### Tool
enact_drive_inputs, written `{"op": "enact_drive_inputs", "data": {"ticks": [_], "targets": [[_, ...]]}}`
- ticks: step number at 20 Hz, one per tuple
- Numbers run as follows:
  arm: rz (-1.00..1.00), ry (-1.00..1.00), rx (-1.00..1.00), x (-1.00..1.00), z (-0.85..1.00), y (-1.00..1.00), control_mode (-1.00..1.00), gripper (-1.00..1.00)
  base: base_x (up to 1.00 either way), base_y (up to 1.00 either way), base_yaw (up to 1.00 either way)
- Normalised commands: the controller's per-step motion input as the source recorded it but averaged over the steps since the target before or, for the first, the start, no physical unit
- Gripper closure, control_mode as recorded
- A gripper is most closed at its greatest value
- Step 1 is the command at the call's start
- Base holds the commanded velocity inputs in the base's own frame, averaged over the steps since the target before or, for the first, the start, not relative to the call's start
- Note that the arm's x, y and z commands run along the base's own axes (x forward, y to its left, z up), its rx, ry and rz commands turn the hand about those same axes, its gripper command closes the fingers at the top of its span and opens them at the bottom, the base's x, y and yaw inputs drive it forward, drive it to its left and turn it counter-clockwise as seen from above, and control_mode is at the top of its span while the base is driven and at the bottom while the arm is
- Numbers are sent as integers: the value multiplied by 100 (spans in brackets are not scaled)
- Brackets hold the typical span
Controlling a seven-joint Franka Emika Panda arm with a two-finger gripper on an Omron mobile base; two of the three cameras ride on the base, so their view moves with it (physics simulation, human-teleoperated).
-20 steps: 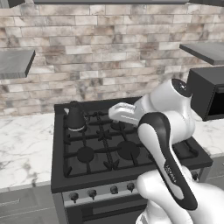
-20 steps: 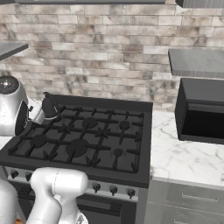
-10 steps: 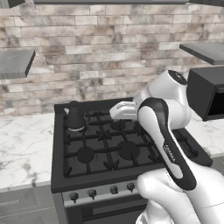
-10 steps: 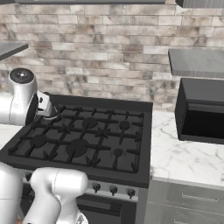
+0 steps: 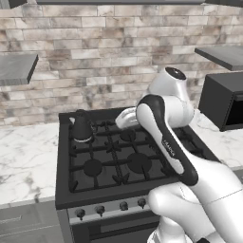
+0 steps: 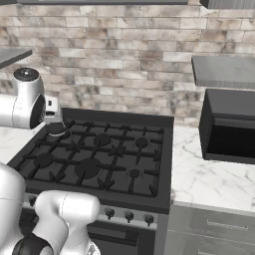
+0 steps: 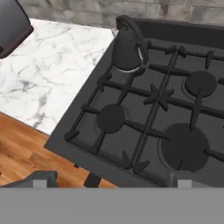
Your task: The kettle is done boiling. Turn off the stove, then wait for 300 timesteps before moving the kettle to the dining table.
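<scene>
The small dark kettle (image 5: 81, 127) stands on the back left burner of the black stove (image 5: 118, 163), and from the right base view it is partly hidden behind my hand (image 6: 56, 129). My white hand (image 5: 125, 118) hovers over the rear grates just right of the kettle. In the hand view the kettle (image 7: 127, 47) sits upright at the top, well away from my gripper (image 7: 111, 181), whose fingertips (image 7: 42, 179) stand far apart, open and empty. Small knobs (image 5: 110, 208) line the stove's silver front panel. The dining table is out of view.
A black microwave (image 6: 230, 125) stands on the marble counter (image 6: 209, 179) right of the stove. Marble counter (image 5: 26, 161) also runs to the left. Grey shelves (image 5: 16, 69) hang on the brick wall. Wood floor (image 7: 26, 153) lies below the stove's front corner.
My arm's upper joints have swung up and further over the stove, and the hand has crept slightly toward the kettle. The kettle has not moved and the gripper stays open.
</scene>
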Motion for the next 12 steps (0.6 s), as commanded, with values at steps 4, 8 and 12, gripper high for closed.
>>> {"op": "enact_drive_inputs", "data": {"ticks": [4,8,12], "targets": [[11,-10,-8,30,-24,10,-100,-100,0,0,0],[9,-13,-6,21,-19,4,-100,-100,0,0,0],[8,-5,-3,24,-13,1,-100,-100,0,0,0]]}}
